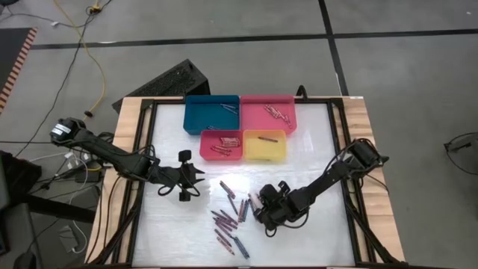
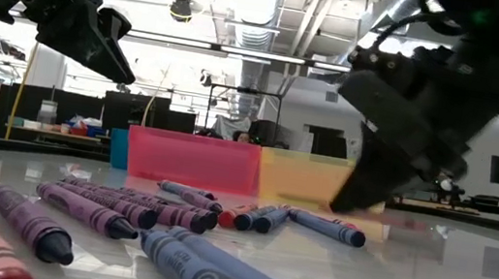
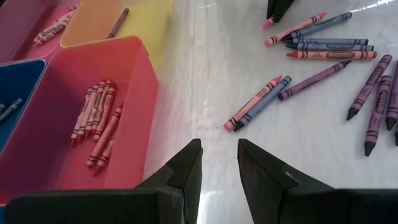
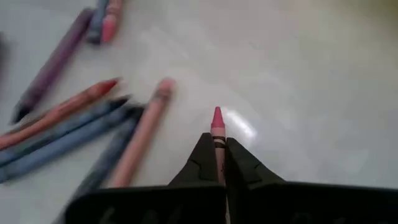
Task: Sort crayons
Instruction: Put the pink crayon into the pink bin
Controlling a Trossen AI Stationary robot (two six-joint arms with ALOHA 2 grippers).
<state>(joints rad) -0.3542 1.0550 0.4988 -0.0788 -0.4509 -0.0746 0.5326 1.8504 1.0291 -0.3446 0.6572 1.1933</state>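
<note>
Loose crayons (image 1: 228, 217) scattered on near worktop (image 1: 314, 149). Right gripper (image 4: 217, 149) pinching pink crayon (image 4: 217, 121) just above surface beside pile. Left gripper (image 3: 219, 165) slightly spread, empty, hovering near red tray (image 1: 222, 144). Best lifted clear before carrying to far pink tray (image 1: 269, 113).

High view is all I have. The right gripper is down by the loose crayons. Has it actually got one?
Observer: Yes. The right wrist view shows the right gripper shut on a pink wax crayon, its tip poking out past the fingers.
Operator: And the left gripper, anything in it?
Observer: No. The left gripper is open and empty, beside the red plastic tray. The low view shows it raised off the white table.
</note>
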